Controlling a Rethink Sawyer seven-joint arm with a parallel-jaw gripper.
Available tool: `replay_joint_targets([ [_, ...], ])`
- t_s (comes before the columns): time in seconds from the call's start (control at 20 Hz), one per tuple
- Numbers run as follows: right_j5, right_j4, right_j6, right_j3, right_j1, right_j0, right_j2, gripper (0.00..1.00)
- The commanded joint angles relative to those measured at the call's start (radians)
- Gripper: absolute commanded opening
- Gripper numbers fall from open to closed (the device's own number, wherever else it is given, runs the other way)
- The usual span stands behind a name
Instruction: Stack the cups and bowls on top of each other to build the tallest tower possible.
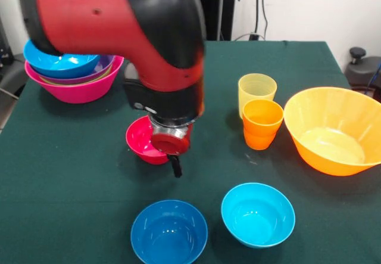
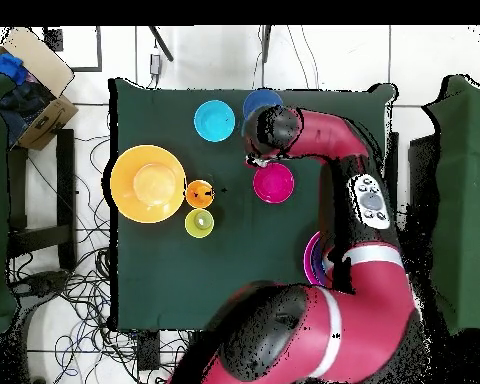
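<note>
Tower (image 1: 74, 73) at the far left corner of the green table (image 1: 71, 174): large pink bowl (image 1: 80, 91) as base, purple bowl (image 1: 98, 73) nested inside, sky blue bowl (image 1: 62, 64) on top, tilted a little; partly hidden behind the red and black arm (image 1: 119, 19). A thin light rim between pink and purple, colour hard to tell. In the overhead view only a sliver of the stack (image 2: 312, 258) visible beside the arm.

Small red bowl (image 1: 143, 140) near the table's middle, upright, directly behind the gripper (image 1: 175, 167). Gripper low over the cloth at the red bowl's near right rim, one dark finger visible pointing down; jaw width impossible to tell, nothing seen held. From above, gripper head (image 2: 259, 150) between the red bowl (image 2: 274, 183) and the dark blue bowl (image 2: 261, 102).

Dark blue bowl (image 1: 169, 233) at the near edge, cyan bowl (image 1: 258, 214) just to its right, apart, both upright and empty.

Pale yellow cup (image 1: 257, 91) right of centre, upright; orange cup (image 1: 262, 124) just in front of it, touching or nearly so. Large orange bowl (image 1: 332, 130) at the right edge, near the cups, empty.
</note>
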Motion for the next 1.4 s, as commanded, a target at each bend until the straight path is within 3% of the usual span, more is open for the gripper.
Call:
replay_joint_targets([
  [0.05, 0.085, 0.066, -0.032, 0.129, -0.05, -0.097, 0.121, 1.0],
  [0.4, 0.063, 0.012, -0.097, 0.113, -0.007, -0.149, 0.127, 1.0],
  [0.65, 0.148, -0.128, -0.158, 0.008, 0.032, -0.076, 0.055, 1.0],
  [1.0, 0.189, -0.238, -0.15, -0.003, 0.037, -0.041, 0.014, 1.0],
  [1.4, 0.211, -0.258, -0.1, 0.004, 0.026, -0.037, 0.026, 1.0],
])
